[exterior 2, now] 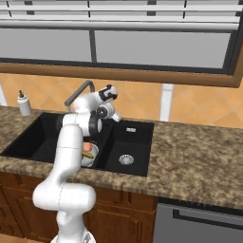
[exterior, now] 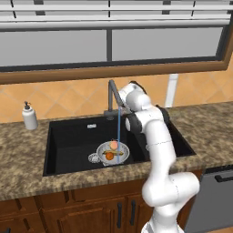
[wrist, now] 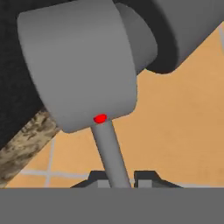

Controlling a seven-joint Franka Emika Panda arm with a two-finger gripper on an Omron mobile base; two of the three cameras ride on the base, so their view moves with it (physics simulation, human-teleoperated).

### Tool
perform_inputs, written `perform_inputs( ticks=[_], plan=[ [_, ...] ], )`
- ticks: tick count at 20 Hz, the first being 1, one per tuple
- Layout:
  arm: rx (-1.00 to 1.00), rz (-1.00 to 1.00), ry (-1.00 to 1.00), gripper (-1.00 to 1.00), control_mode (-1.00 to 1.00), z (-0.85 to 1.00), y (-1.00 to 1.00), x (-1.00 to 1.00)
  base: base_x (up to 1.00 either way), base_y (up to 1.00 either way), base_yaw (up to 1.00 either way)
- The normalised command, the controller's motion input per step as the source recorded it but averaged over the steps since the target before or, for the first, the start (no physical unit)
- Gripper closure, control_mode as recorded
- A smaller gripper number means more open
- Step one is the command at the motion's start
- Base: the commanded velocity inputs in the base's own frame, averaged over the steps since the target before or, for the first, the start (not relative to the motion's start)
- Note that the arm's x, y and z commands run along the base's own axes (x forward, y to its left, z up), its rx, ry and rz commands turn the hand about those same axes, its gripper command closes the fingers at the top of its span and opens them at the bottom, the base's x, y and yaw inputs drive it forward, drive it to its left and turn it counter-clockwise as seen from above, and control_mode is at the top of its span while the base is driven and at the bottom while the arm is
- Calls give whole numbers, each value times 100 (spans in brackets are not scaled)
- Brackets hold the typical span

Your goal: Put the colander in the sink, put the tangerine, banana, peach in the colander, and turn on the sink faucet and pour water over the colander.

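We take the sink faucet (exterior: 113, 98) as our landmark: it is tall and dark grey and stands at the back edge of the sink (exterior: 68, 136), in front of the orange tile wall (exterior: 68, 98). Our white arm rises from the front of the counter (exterior: 27, 154), goes up over the front rim of the sink and bends forward at the top, so that its hand comes level with the upper part of the faucet, just to the right of it in the left base view. In the hand view our gripper (wrist: 114, 178) is clenched on the thin grey lever (wrist: 110, 151) of the faucet: the lever stands between the two dark fingertips (wrist: 97, 178) and leads up to the thick grey faucet body with a small red dot (wrist: 100, 118). A thin blue stream of water (exterior: 119, 129) falls from the spout straight down into the colander (exterior: 113, 152), which sits in the left basin below and in front of the faucet. Inside the colander we see the pale peach (exterior: 113, 145), the deep orange tangerine (exterior: 109, 155) and a bit of the yellow banana (exterior: 119, 153). Far to the left of the faucet, on the counter, stands a white soap dispenser (exterior: 29, 116).
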Motion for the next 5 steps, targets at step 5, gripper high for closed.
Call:
perform_inputs(
  ticks=[5],
  plan=[
    [73,-1,0,100,-100,52,-100,-50,0,0,0]
  ],
)
